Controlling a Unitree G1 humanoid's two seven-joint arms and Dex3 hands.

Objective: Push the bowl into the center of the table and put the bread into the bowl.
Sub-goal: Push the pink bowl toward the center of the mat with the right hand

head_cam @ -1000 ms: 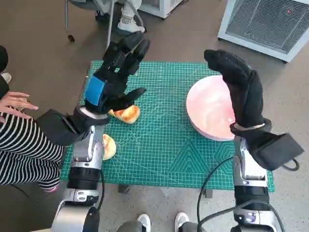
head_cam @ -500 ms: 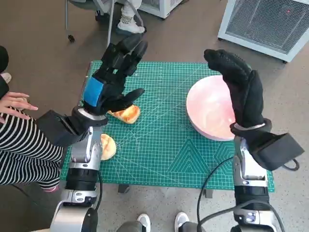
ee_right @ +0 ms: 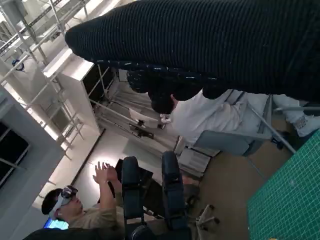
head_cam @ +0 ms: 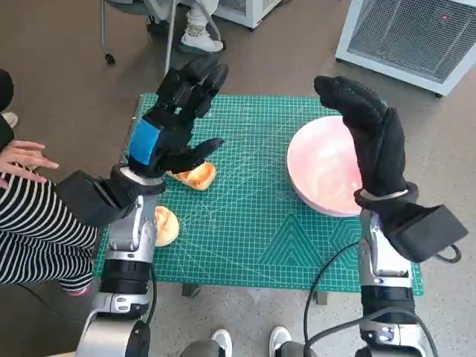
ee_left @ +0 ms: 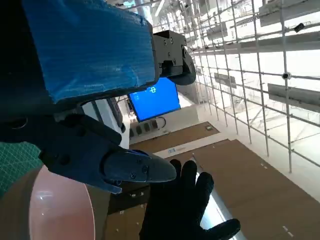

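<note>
The pink bowl (head_cam: 327, 167) is seen at the right side of the green-matted counter (head_cam: 253, 223), off center, flanked by the gloved right hand (head_cam: 372, 137), raised and spread, apparently for a push. The left hand (head_cam: 175, 123) is held spread and empty above 1 bread piece (head_cam: 195, 175); another (head_cam: 165, 225) lies nearer the edge.

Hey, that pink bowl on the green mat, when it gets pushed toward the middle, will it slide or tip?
The pink bowl looks wide and shallow, so it probably slides rather than tips. It seems empty, so likely light. The green mat looks slightly grippy, so it may drag a little.
</note>
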